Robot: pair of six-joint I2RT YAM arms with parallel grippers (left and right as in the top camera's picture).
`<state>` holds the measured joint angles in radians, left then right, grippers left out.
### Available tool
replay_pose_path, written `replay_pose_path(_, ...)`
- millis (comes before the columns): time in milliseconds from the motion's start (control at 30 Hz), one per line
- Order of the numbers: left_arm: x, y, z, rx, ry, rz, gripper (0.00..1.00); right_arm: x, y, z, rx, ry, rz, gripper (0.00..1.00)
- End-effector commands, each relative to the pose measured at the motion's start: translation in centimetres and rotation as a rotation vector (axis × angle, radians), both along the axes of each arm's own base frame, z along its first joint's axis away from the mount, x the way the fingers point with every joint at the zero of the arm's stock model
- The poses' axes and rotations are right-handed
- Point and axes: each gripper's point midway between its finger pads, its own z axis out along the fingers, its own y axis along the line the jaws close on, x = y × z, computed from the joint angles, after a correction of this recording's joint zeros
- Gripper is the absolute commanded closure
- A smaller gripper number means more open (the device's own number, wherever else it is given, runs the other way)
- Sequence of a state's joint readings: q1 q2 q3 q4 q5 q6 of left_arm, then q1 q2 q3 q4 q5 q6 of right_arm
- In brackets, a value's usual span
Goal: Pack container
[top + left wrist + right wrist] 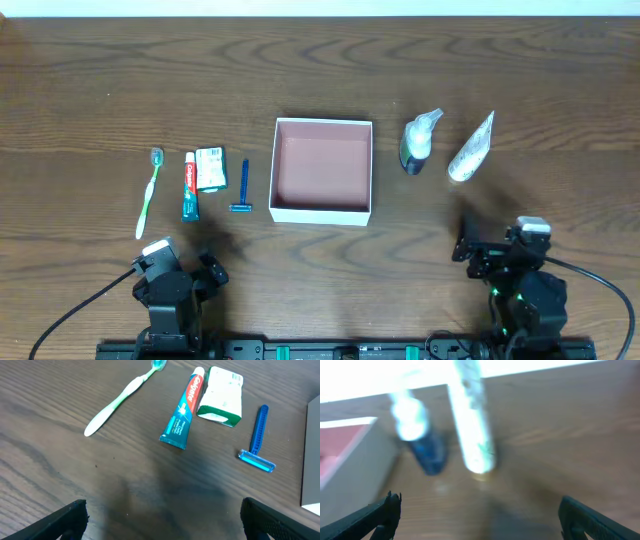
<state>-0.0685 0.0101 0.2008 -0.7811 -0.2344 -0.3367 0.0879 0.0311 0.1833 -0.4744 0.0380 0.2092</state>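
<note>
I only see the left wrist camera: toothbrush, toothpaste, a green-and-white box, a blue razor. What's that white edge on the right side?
Observer: That's a wall of the container; inside it's pink and empty.
Operator: Anything past it?
Observer: Yes, a dark bottle with a pale top and a long white tube sit on its other side, toward the right arm.
Operator: Is that arm holding something?
Observer: No, the right gripper is open and empty.
</note>
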Motion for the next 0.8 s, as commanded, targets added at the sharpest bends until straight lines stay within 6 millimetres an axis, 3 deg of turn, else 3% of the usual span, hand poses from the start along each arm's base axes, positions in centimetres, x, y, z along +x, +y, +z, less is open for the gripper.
replay_pose_path(0, -0.2, -0.1, -0.8, 0.004, 0.024, -0.006, 0.02, -0.5, 2.0, 4.6, 0.058, -0.059, 0.113, 0.01)
replay_pose_path(167, -0.2, -0.1, -0.8, 0.004, 0.024, -0.006, 0.02, -0.4, 2.2, 10.7, 0.048, -0.012, 0.125, 0.01)
replay_pose_path(367, -0.2, -0.1, -0.8, 0.004, 0.024, -0.006, 0.02, 1.6, 3.6, 17.6, 0.045, 0.184, 0.182, 0.01)
replay_pose_path(533, -0.2, -0.1, -0.8, 0.004, 0.024, -0.006, 0.02, 3.6, 6.8, 21.7, 0.022, 0.336, 0.305, 0.01)
replay_pose_path(667, -0.2, -0.1, -0.8, 0.004, 0.024, -0.006, 0.02, 5.2, 11.4, 24.1, -0.014, 0.321, 0.496, 0.01)
replay_pose_path(767, -0.2, -0.1, -0.8, 0.004, 0.024, -0.006, 0.02, 7.3, 12.9, 23.5, -0.091, 0.337, 0.490, 0.01)
